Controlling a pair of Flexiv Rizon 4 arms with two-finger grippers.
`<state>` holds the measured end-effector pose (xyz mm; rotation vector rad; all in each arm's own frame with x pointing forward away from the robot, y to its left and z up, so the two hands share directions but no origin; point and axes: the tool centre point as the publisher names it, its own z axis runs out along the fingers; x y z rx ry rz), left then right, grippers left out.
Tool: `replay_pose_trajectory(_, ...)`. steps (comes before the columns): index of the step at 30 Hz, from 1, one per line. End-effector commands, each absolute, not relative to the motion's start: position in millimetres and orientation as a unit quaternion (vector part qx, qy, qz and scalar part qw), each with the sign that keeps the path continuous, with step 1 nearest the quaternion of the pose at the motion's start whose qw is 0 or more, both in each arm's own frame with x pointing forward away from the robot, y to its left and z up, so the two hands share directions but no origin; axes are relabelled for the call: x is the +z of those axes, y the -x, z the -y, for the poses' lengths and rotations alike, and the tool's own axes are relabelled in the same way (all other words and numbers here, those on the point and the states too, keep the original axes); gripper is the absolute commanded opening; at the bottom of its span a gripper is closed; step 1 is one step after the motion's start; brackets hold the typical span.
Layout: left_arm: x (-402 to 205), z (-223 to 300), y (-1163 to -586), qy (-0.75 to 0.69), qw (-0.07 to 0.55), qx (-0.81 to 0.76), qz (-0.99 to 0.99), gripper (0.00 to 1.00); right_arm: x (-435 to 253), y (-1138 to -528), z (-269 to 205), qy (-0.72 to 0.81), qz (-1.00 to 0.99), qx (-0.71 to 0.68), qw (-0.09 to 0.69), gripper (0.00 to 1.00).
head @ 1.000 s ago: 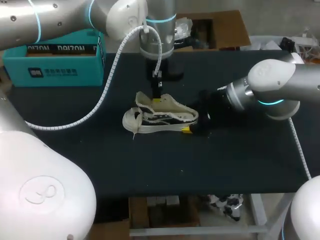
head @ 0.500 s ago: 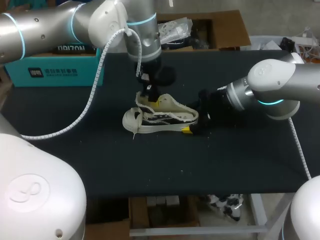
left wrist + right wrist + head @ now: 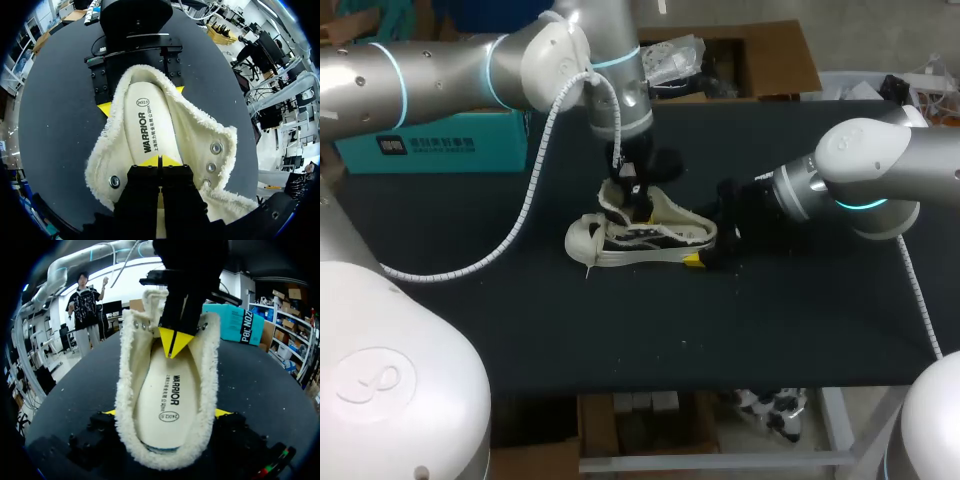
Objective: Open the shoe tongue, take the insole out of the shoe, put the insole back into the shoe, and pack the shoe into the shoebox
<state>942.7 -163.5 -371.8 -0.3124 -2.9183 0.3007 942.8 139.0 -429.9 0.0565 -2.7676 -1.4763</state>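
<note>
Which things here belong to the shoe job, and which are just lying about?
Job: shoe; insole inside it; teal shoebox; left pincer, shut over the insole; right pincer, clamped on the shoe.
Lying about: brown carton by the table's far edge.

L arm (image 3: 440, 75) swung round. 1 s ago its wrist stood upright over the shoe (image 3: 650, 237), then it slid toward the shoebox (image 3: 450, 140) side. Now it leans in from that side, forearm lower, hiding more of the shoebox. L gripper (image 3: 638, 203) went from just above the shoe opening down into it, tips together on the insole (image 3: 150, 135).
</note>
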Motion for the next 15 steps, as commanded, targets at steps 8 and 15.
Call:
replay_pose_trajectory(8,-382,167,-919,0.115,0.119,0.063,0.984,0.0,-434,-942,-139,-0.02,0.881,-0.473,0.002,0.0)
replay_pose_trajectory(15,-390,169,-908,0.107,0.114,0.043,0.987,0.0,-434,-942,-139,-0.02,0.881,-0.473,0.002,0.0)
